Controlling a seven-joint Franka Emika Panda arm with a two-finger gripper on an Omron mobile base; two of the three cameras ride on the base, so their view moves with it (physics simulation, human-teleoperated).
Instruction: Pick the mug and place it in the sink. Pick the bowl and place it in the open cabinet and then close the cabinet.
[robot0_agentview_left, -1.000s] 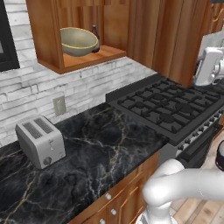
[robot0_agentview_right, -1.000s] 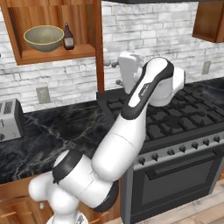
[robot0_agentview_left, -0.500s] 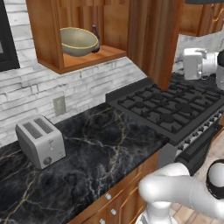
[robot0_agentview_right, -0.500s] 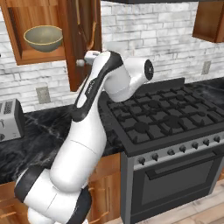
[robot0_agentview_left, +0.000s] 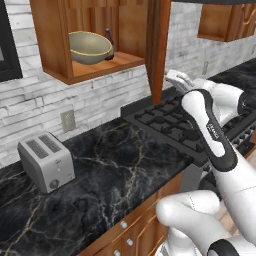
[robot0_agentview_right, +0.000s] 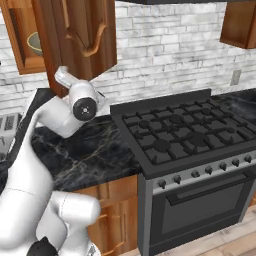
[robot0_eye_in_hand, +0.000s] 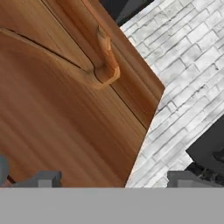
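The bowl (robot0_agentview_left: 90, 47), pale tan with an olive inside, sits on the shelf of the open wall cabinet (robot0_agentview_left: 55, 45). In the right base view a sliver of the bowl (robot0_agentview_right: 34, 44) peeks past the door. The cabinet door (robot0_agentview_left: 157, 50) stands out from the wall, about half swung, and its carved outer face (robot0_agentview_right: 80, 35) is turned toward the stove. My gripper (robot0_agentview_left: 176, 76) (robot0_agentview_right: 62, 76) is open at the door's lower outer face with nothing between its fingers. In the hand view the gripper (robot0_eye_in_hand: 116, 179) looks closely at the door panel (robot0_eye_in_hand: 57, 109). The mug and the sink are out of view.
A dark bottle (robot0_agentview_left: 108, 39) stands behind the bowl on the shelf. A silver toaster (robot0_agentview_left: 47, 160) sits on the black marble counter (robot0_agentview_left: 115, 175) at the left. The black gas stove (robot0_agentview_right: 185, 130) lies to the right, under a white brick wall (robot0_agentview_right: 165, 55).
My arm has swung left from over the stove to the cabinet door. The door has turned from wide open to about half shut. The bowl has not moved.
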